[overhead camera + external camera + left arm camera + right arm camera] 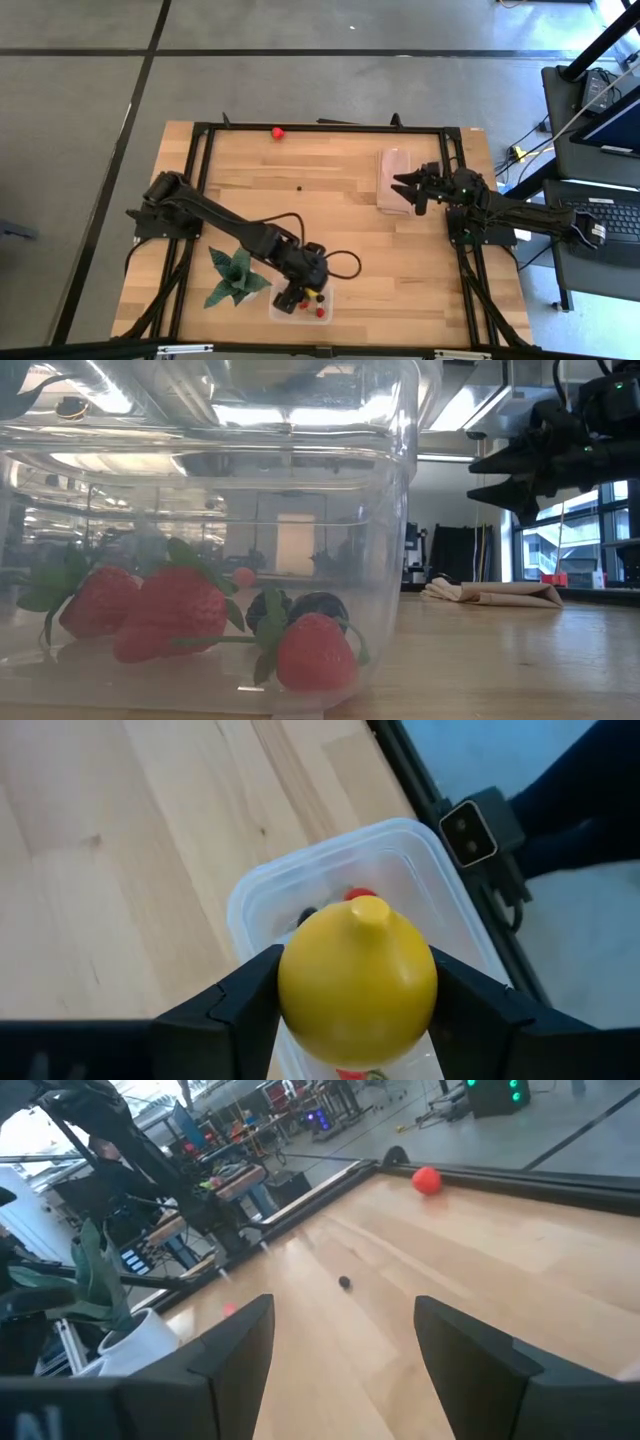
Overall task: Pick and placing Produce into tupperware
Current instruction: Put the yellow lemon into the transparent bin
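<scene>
1. Wooden bench (pixel 330 215) carries everything I work with, a black frame running round its edge.
2. My left arm reaches across to the 6 o'clock edge of the bench; my right arm waits at about 3 o'clock.
3. Green spiky plant (pixel 233 279) stands at roughly 7 o'clock, just beside the tupperware.
4. Folded beige cloth (pixel 394 180) lies toward 2 o'clock, with my right tool (pixel 404 190) hovering over its edge, fingers apart and holding nothing.
5. Clear tupperware (pixel 277 312) sits at 6 o'clock; through its wall in the low view I see strawberries (pixel 175 610) and dark berries (pixel 315 605) lying on its floor.
6. My left tool (pixel 357 1010) hangs right above the tupperware, clamped on the yellow lemon-like piece (pixel 357 982), one finger on each side of it.
7. A rounder red fruit (pixel 277 131) rests alone against the frame at 12 o'clock, well apart from the tupperware.
8. One dark berry (pixel 298 187) lies loose on the bare wood near the bench's middle.
</scene>
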Available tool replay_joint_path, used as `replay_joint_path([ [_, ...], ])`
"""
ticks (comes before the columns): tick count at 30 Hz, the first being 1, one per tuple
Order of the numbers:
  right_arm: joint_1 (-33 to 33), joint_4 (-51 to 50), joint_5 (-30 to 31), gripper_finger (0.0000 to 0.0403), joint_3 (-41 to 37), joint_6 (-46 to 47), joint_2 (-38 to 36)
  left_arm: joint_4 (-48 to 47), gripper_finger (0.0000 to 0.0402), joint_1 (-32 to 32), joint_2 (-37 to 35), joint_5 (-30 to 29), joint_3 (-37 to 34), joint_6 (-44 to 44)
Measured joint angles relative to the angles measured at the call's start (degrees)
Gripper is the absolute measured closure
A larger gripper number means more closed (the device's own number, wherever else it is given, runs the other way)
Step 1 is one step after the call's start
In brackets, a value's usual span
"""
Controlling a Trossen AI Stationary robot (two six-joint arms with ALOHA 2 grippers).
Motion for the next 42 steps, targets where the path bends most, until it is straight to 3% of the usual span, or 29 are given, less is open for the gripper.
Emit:
replay_joint_path([
  [8, 1.6, -0.2, 0.0, 0.016, 0.0, 0.2, 0.0, -8.2, 0.0201, -0.5, 6.7, 1.2, 7.3, 2.5],
  [36, 2.7, -0.6, 0.0, 0.0159, 0.0, 2.8, 0.0, -8.6, 0.0182, -2.3, 7.5, 1.7, 7.5, -1.4],
  [42, 2.7, -0.6, 0.0, 0.0159, 0.0, 2.8, 0.0, -8.6, 0.0157, -2.3, 7.5, 1.7, 7.5, -0.7],
])
